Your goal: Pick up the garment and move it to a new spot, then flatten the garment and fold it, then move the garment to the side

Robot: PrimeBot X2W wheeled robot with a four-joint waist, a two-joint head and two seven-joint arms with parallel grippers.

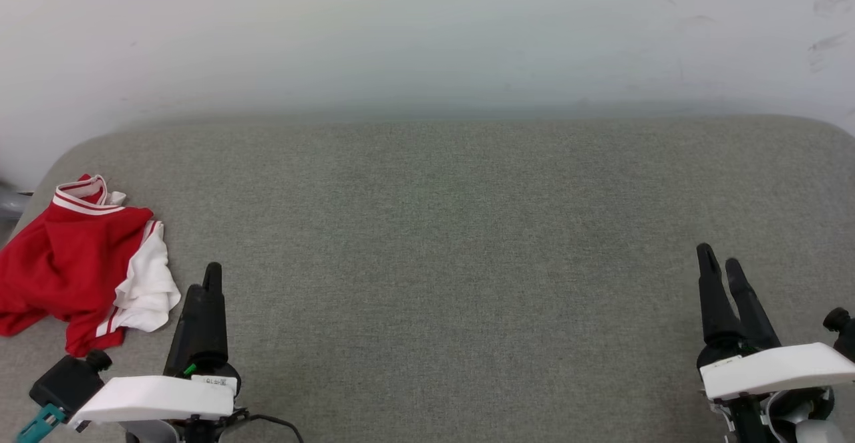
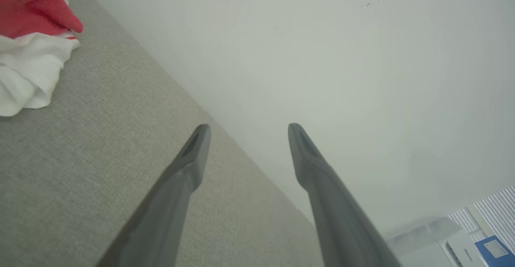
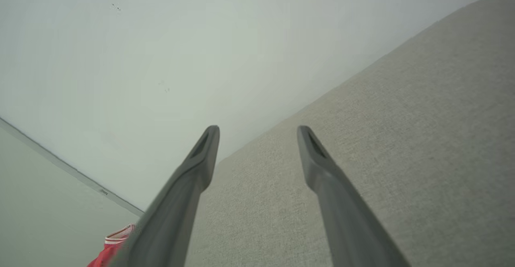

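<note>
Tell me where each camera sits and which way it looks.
Head view: on the head, looking down at the grey fabric surface; left gripper and right gripper below.
Left wrist view: on the left arm, facing along its open fingers toward the white wall.
Right wrist view: likewise on the right arm, fingers open.
Shared: all three catch the crumpled red and white jersey garment.

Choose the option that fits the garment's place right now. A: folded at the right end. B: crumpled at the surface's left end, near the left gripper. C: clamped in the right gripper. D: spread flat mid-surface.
B: the garment lies bunched at the left end of the grey surface, just left of the left gripper, whose jaws stand apart and hold nothing.
</note>
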